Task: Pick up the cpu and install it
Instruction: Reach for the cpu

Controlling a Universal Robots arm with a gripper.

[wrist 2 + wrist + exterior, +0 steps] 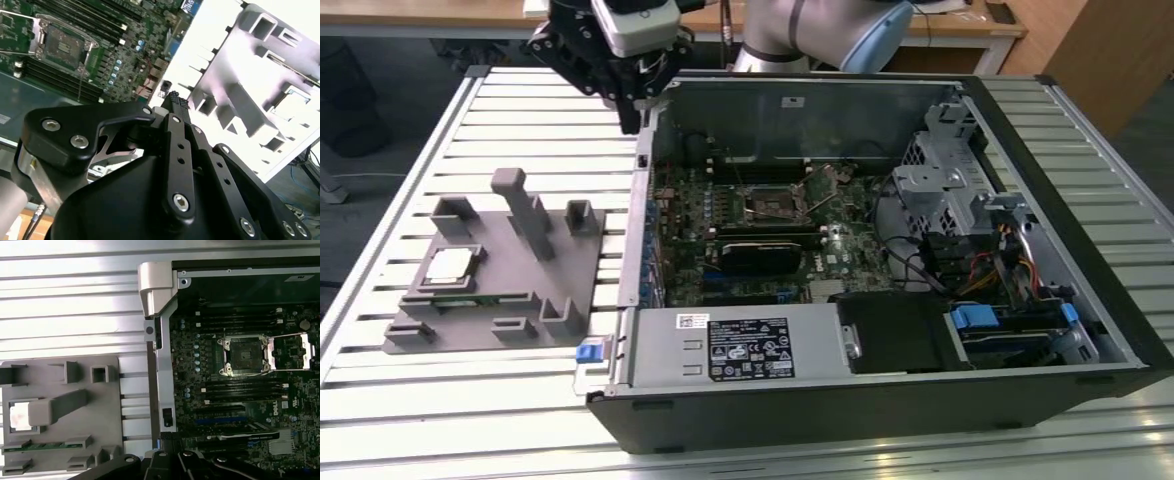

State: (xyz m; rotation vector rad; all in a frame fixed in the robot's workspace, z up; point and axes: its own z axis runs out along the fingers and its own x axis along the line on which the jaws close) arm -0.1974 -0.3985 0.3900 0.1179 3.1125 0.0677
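The cpu (450, 265) lies flat in a square pocket of the grey plastic fixture (520, 288), on the slatted table (520, 110) to the exterior view's left of the open computer case (881, 405). The arm (827, 30) reaches in from behind the case. Its gripper (631, 122) points down over the case's far corner nearest the fixture, well apart from the cpu. The jaws are drawn together, holding nothing. The motherboard's socket (243, 356) stands open.
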